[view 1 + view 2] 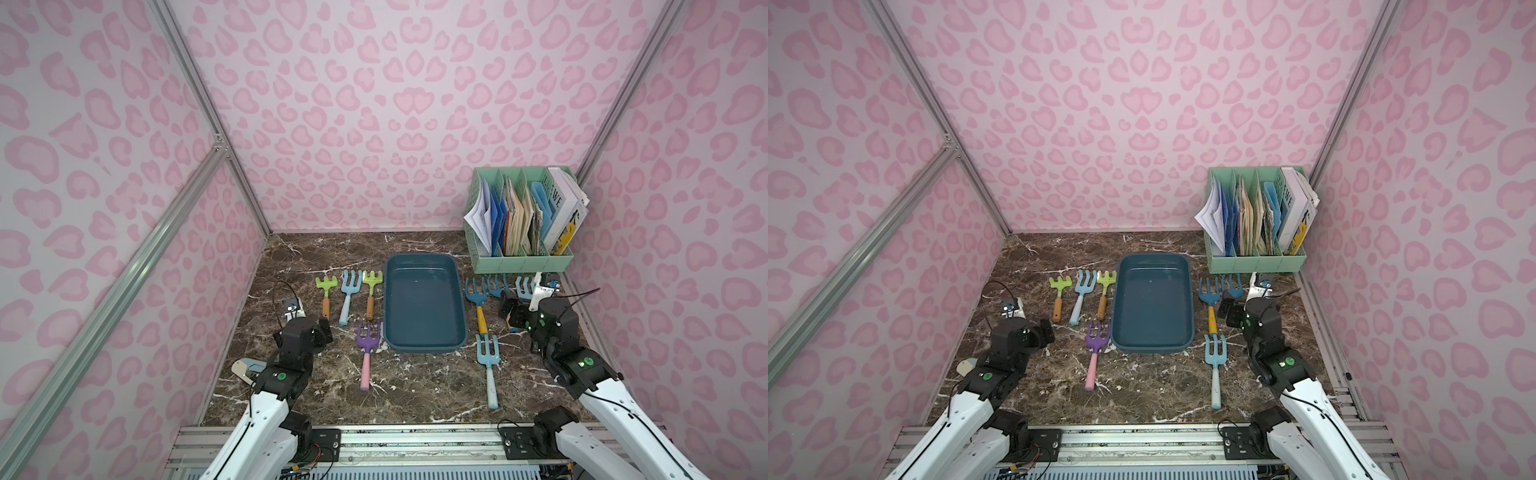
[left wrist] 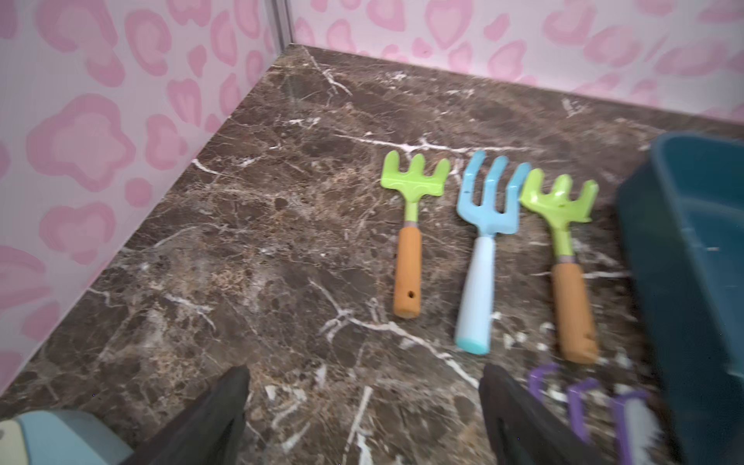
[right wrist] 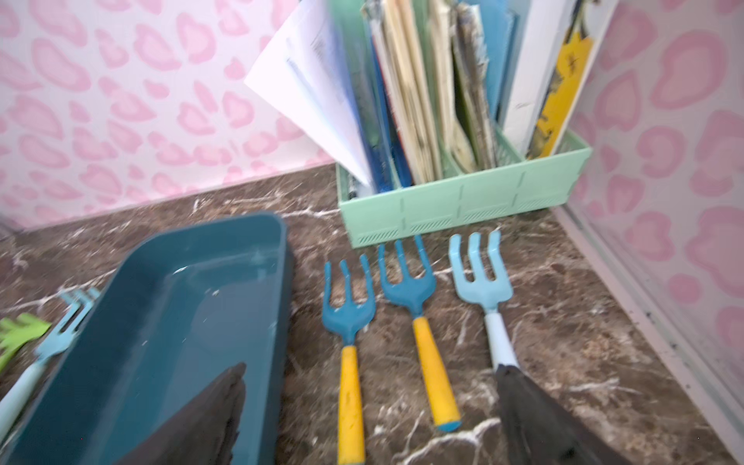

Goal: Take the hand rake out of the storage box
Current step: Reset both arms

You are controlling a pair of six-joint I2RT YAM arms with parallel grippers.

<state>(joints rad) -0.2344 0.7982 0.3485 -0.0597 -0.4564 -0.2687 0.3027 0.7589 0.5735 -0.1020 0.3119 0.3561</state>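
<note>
Both wide, gripping nothing: left fingers [image 2: 209, 418], right fingers [image 3: 535, 418]; rakes [image 1: 348, 297] flank storage box [image 1: 424, 347] long rims.

I'm working in a staged robot test booth. Around the marble-look tabletop [image 1: 415, 386] stand pink printed panels [image 1: 374, 104] on aluminium framing [image 1: 209, 108]. The arms' mounting rail [image 1: 415, 442] runs along its near edge.
</note>
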